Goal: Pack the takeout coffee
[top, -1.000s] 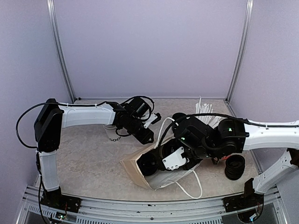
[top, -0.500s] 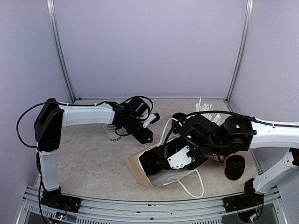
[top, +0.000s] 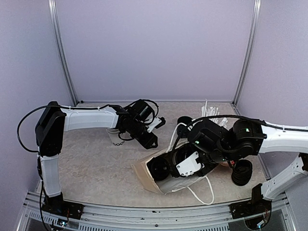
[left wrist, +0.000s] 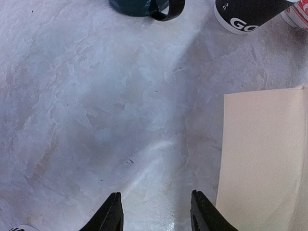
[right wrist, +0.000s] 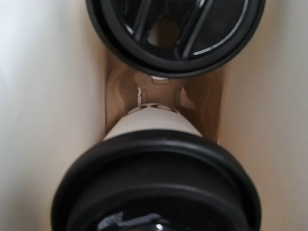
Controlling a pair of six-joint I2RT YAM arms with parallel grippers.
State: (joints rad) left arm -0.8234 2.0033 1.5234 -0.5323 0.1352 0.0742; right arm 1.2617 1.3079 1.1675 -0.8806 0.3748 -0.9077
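A cream paper bag (top: 147,175) stands upright on the table. Two takeout coffee cups sit in it in a brown tray (right wrist: 161,94). Their black lids (top: 159,169) show at the bag's mouth. In the right wrist view one lid (right wrist: 159,187) fills the near field, its white cup body (right wrist: 153,122) runs into the tray, and the second lid (right wrist: 175,33) is above. My right gripper (top: 179,162) reaches into the bag, with its fingers hidden behind the near lid. A third white lettered cup (top: 115,137) stands under my left arm. My left gripper (left wrist: 156,211) is open and empty over bare table beside the bag's edge (left wrist: 260,159).
A black cup with white lettering (left wrist: 245,14) and a dark mug (left wrist: 139,6) stand beyond the left gripper. White sticks (top: 210,113) rise at the back right. A stack of black lids (top: 242,172) sits right of the bag. The bag's white cord handles (top: 204,192) trail towards the front.
My right arm has moved right and slightly back. The bag and the cups in it came along with it. The left arm has barely moved.
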